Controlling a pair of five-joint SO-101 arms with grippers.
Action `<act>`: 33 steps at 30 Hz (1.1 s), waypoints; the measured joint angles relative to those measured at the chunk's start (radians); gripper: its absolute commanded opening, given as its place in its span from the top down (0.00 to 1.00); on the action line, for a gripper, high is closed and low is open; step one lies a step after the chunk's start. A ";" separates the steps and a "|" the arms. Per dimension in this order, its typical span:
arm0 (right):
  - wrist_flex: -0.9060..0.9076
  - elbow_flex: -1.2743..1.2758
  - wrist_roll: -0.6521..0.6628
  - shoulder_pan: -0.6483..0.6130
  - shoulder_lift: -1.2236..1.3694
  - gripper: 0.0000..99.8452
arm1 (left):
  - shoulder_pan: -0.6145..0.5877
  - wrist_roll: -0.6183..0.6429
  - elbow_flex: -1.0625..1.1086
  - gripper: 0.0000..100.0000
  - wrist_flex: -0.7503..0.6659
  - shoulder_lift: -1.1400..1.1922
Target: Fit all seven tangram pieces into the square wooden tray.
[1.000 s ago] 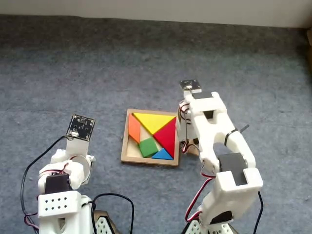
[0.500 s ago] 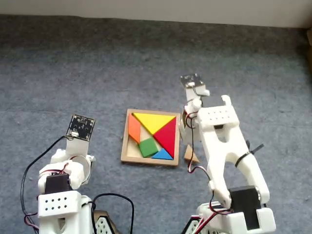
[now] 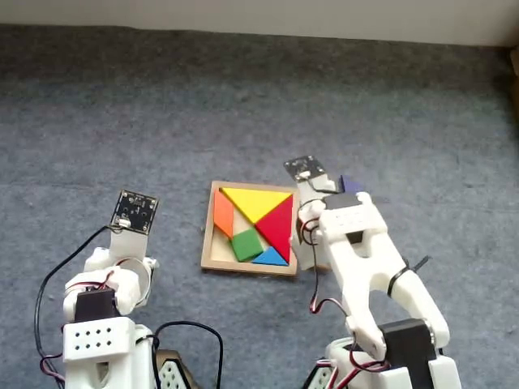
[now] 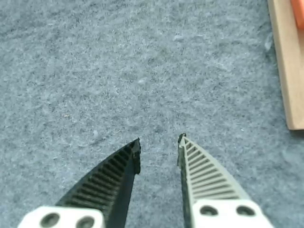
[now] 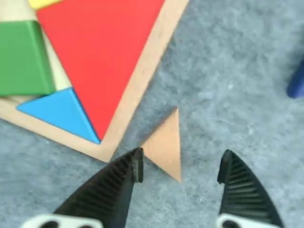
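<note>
Between the right gripper's (image 5: 183,166) jaws lies a tan triangle (image 5: 166,145), perhaps touching one.

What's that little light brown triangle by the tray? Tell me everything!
The small triangle looks like plain unpainted wood, pale tan and smooth. It lies flat on the grey carpet, just outside the wooden tray, near the corner holding the blue piece. The right gripper hangs open over it, one black fingertip right at its edge.
</note>
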 measured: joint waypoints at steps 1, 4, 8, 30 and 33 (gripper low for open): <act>-0.003 0.000 0.000 -0.015 0.000 0.75 | 0.000 0.000 0.000 0.85 0.000 0.000; -0.009 0.008 0.000 -0.068 0.000 0.75 | 0.000 0.000 0.000 0.85 0.000 0.000; -0.061 0.011 0.002 -0.077 0.011 0.75 | 0.000 0.000 0.000 0.85 0.000 0.000; -0.041 0.011 0.003 -0.031 0.052 0.80 | 0.000 0.000 0.000 0.85 0.000 0.000; -0.041 0.011 0.003 -0.021 0.052 0.80 | 0.000 0.000 0.000 0.85 0.000 0.000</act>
